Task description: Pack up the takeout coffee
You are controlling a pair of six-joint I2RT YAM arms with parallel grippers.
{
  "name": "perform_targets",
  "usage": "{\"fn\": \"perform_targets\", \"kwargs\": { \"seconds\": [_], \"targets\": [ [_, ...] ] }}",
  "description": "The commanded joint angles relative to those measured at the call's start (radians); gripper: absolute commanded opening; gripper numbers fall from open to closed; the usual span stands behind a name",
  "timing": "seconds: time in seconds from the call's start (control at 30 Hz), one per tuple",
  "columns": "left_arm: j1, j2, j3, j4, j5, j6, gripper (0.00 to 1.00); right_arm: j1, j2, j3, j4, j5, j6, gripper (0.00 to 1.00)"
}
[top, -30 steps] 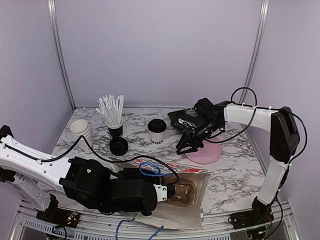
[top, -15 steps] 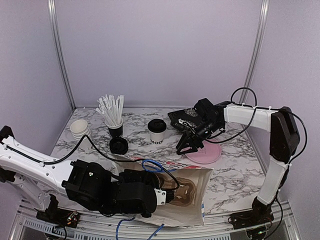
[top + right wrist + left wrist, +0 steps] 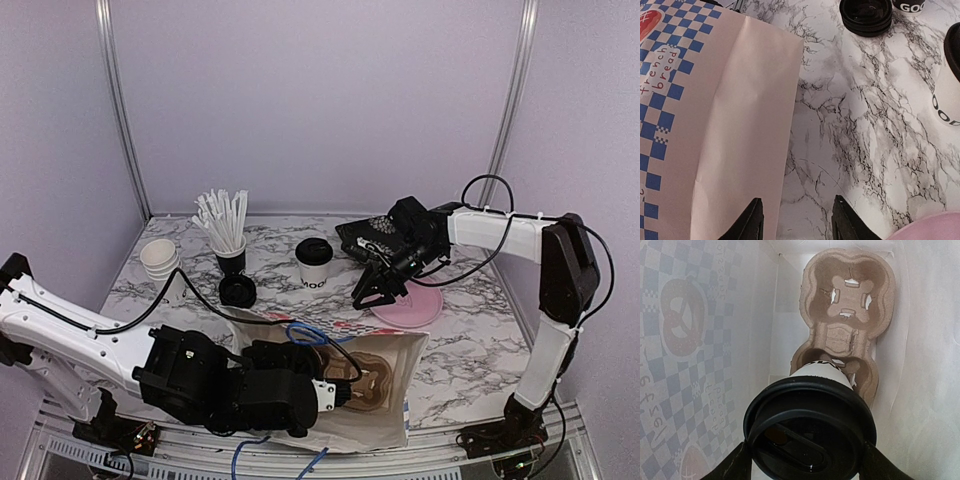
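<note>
The first coffee cup, white with a black lid, was inside the paper bag, clamped at its lid between the fingers of the left gripper. Its base sat at the near pocket of a brown pulp cup carrier. Whether it was fully seated there could not be told. The carrier's far pocket held nothing. Only the tops of a few black letters showed on the cup's side, too little to read.

The bag stood upright on the marble table, its mouth open upward. Through the paper of its inner wall a pretzel drawing and reversed lettering showed. The outside carried blue checks and the words "french bread".

The second coffee cup stood upright on the table beyond the bag, lid on, with black letters on its side of which "OO" was legible. Left of it sat a stack of black lids, then a black cup filled with white straws and printed in white with letters beginning "GO". Farther left stood nested plain white cups.

The right gripper hung over the table between the bag and a pink plate, jaws partly apart with nothing between them.
</note>
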Motion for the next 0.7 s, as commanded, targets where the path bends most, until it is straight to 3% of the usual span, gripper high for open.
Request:
{"fn": "perform_targets", "kwargs": {
  "seconds": [0.0, 0.33, 0.67],
  "targets": [
    [0.006, 0.019, -0.011, 0.009, 0.037, -0.023, 0.42, 0.01, 0.005, 0.0, 0.004, -0.026, 0.012, 0.45],
    [0.04, 0.073, 0.033, -0.073, 0.085, -0.072, 0.42, 0.011, 0.002, -0.001, -0.014, -0.03, 0.004, 0.45],
    [0.105, 0.158, 0.175, -0.296, 0.319, -0.196, 0.42, 0.003, -0.004, 0.002, -0.07, -0.032, -0.059, 0.45]
  ]
}}
